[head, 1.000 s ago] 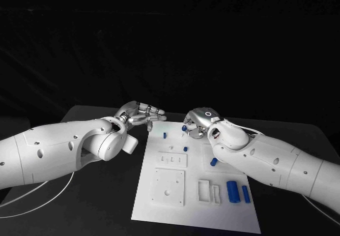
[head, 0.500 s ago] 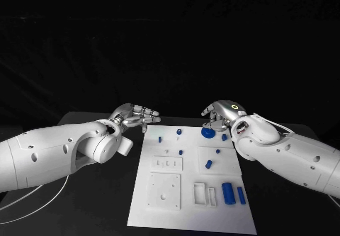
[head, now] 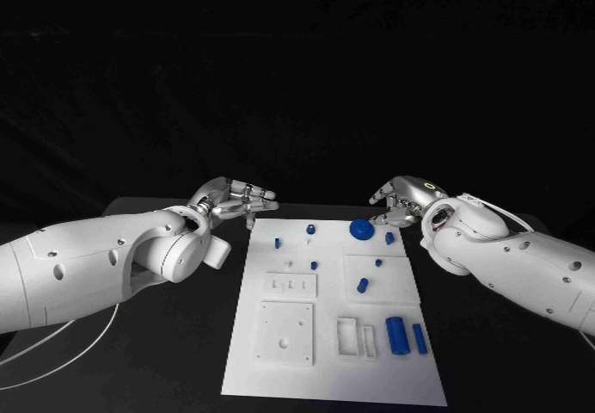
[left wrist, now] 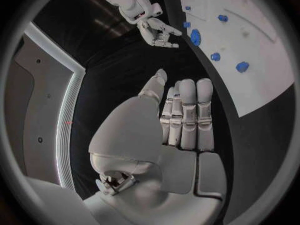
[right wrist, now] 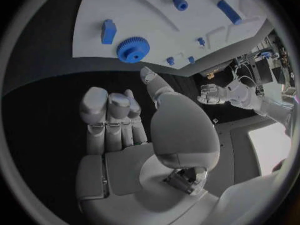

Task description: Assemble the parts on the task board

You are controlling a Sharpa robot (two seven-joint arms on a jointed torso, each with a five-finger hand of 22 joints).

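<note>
From my head camera, the flat white rectangular task board (head: 333,344) lies lengthwise on the black counter (head: 162,361) between my arms. My left hand (head: 233,203) hovers off the board's far left corner, fingers loosely curled, holding nothing that I can make out. My right hand (head: 403,202) hangs off the far right corner, just beside the round blue toothed gear (head: 361,229), fingers bent but empty. Nearer me a large blue cylinder (head: 398,334) and a slim blue bar (head: 421,340) lie side by side by the white rectangular slot frame (head: 350,335), whose opening looks unfilled. A short blue peg (head: 364,285) sits mid-board on a raised panel.

From my left wrist, my left hand (left wrist: 181,120) shows its fingers straight and together, thumb apart, gripping nothing; it is over bare counter, with the board's edge (left wrist: 262,85) alongside.

From my right wrist, my right hand (right wrist: 119,120) is likewise open and empty, with the gear (right wrist: 132,49) just beyond my fingertips and a small blue block (right wrist: 108,31) close beside it.

I judge the gear is my next pick. I should come down squarely over it, pinch its rim evenly, and avoid nudging the block.
</note>
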